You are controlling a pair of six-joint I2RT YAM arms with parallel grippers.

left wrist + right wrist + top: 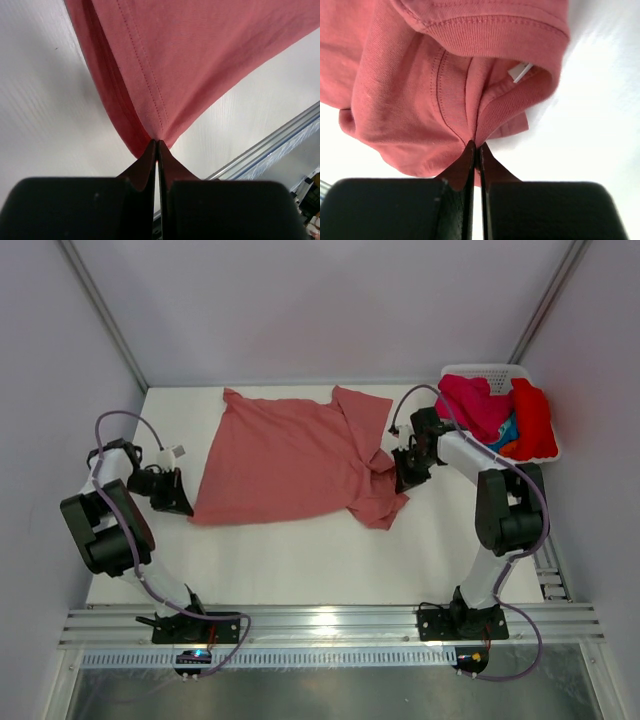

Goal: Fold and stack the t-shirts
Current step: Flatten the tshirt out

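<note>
A salmon pink t-shirt (290, 460) lies spread across the middle of the table, its right side bunched. My left gripper (190, 502) is shut on the shirt's lower left hem corner (157, 137), pinching the stitched edge between its black fingertips. My right gripper (403, 478) is shut on the ribbed collar area (479, 142) at the shirt's right side, where a white label (520, 72) shows. Other t-shirts, magenta (475, 405), bright red (533, 420), plus a bit of blue and orange (508, 432), are piled in the basket at the back right.
A white plastic basket (490, 371) stands at the back right corner, close to my right arm. An aluminium rail (330, 625) runs along the near table edge. Grey walls close the table on the left, back and right.
</note>
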